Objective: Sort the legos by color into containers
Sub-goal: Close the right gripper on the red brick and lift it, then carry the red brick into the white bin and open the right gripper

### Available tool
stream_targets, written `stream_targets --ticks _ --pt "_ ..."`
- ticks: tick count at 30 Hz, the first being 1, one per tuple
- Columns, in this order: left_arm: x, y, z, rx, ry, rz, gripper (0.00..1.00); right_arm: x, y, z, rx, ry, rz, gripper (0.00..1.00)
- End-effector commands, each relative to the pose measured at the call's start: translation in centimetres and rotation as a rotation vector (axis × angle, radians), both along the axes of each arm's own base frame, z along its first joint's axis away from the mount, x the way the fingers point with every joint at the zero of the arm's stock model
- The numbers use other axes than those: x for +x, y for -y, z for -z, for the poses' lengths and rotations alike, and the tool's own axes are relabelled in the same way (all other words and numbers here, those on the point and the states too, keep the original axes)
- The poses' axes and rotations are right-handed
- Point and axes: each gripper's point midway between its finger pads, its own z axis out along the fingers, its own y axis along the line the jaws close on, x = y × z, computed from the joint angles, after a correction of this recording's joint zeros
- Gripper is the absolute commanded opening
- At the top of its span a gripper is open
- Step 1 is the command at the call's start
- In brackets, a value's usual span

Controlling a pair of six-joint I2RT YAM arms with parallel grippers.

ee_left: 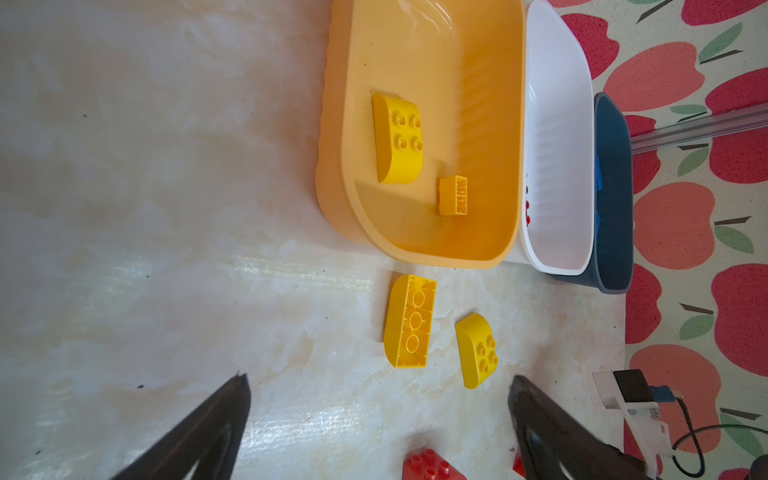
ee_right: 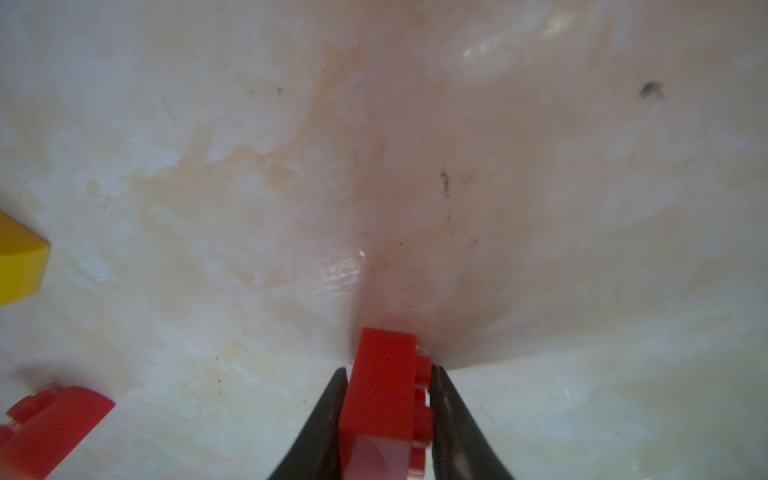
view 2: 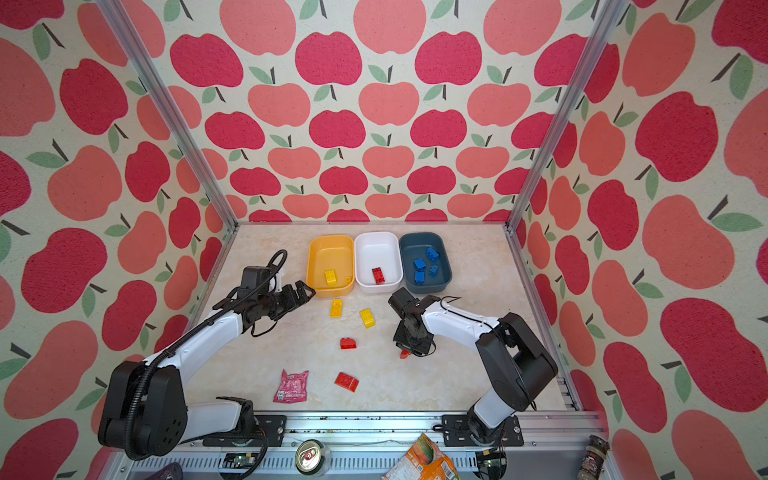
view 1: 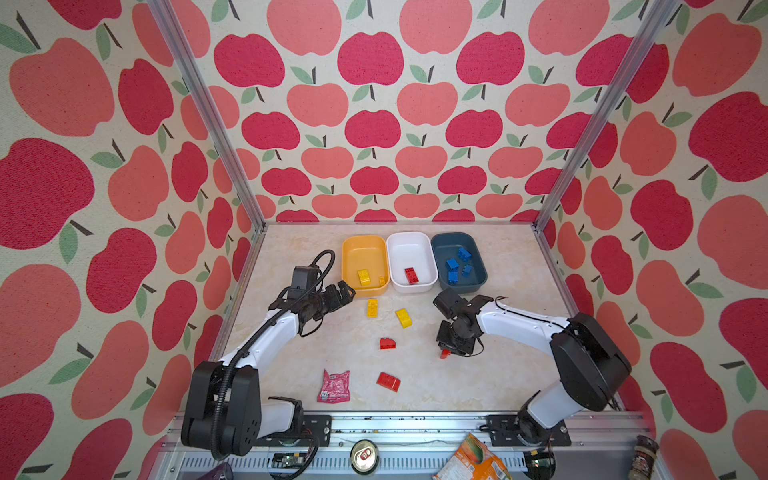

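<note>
Marbled tabletop (view 1: 498, 374) holds the white tub (view 1: 409, 249) toward its far side. Nearer the camera than that tub and slightly right, the right gripper (ee_right: 388, 368) points down, its 2 fingers narrowed against both sides of a red brick (ee_right: 382, 395) lying lengthwise between them, studs toward 1 finger. Left of the tub, the left gripper (ee_left: 379, 377) gapes wide, empty, farther off.
</note>
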Motion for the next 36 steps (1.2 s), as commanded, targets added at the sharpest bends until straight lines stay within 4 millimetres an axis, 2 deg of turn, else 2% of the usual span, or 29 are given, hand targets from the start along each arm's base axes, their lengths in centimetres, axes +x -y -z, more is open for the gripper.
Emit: stream_targets --ticks 1,9,16,21,28,32,36 --pt "-0.5 0.0 0.0 -0.004 -0.002 0.009 0.99 -0.6 0.5 0.3 -0.019 -0.015 0.006 0.30" --pt "-0.5 0.0 -0.2 -0.005 0.003 0.006 0.99 -0.2 0.4 -0.7 -0.009 0.015 -0.004 0.28" --pt "-0.5 0.1 -0.4 -0.007 0.007 0.011 0.99 2.7 -0.6 -4.7 -0.005 0.136 -0.065 0.27" --pt "-0.6 0.2 -0.4 -0.010 0.006 0.015 0.99 6.0 -1.8 -7.6 0.010 0.229 -0.117 0.28" --pt "-0.6 0.3 -0.5 -0.012 0.008 0.016 0.99 12.0 -4.2 -10.7 0.033 0.349 -0.200 0.27" --pt "-0.7 0.4 -0.6 -0.011 0.008 0.017 0.99 15.4 -5.4 -11.7 0.020 0.408 -0.250 0.27" --pt "-0.7 0.4 -0.7 -0.010 0.006 0.017 0.99 18.7 -6.3 -11.7 -0.003 0.441 -0.292 0.27"
